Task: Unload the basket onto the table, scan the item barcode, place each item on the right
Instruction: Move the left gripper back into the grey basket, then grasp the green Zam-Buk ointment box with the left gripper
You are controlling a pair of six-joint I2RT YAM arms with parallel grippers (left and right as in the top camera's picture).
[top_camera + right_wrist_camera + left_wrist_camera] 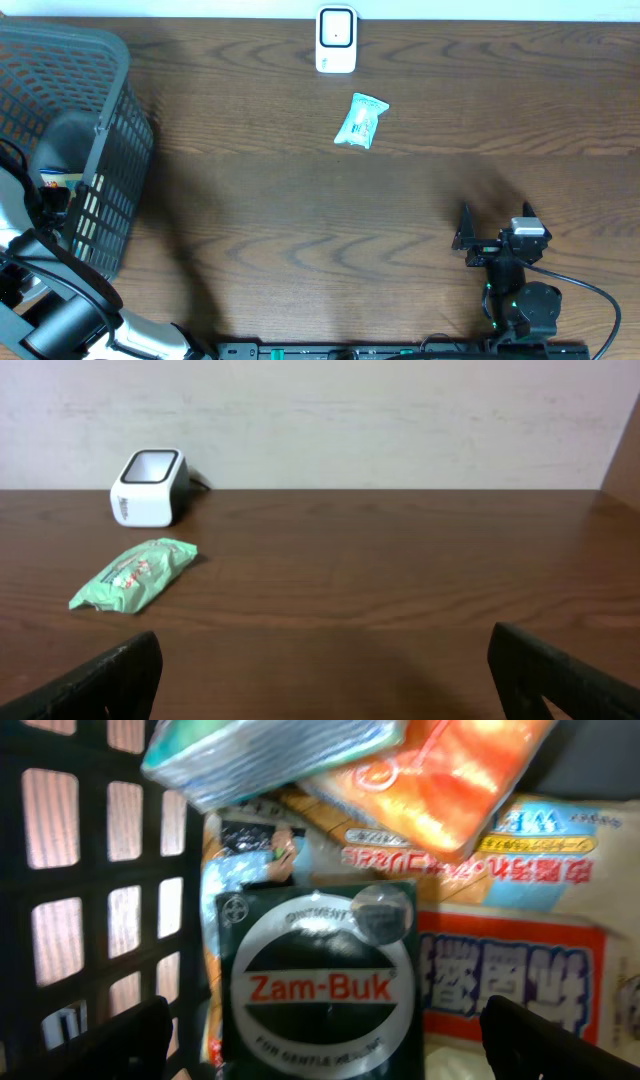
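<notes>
A white barcode scanner (336, 40) stands at the table's far edge, also visible as the scanner (150, 487) in the right wrist view. A pale green packet (360, 121) lies flat just in front of it. My left gripper (325, 1050) is down inside the grey basket (110, 120), open, its fingers (120, 1040) wide on either side of a dark green Zam-Buk box (320, 980) without touching it. My right gripper (497, 232) rests open and empty near the front right, facing the table's far edge, with the green packet (135, 574) off to its left.
Inside the basket, an orange packet (450, 780), a teal packet (270, 755) and a white pack with red and blue print (520, 970) crowd round the box. The basket's lattice wall (90, 900) is close on the left.
</notes>
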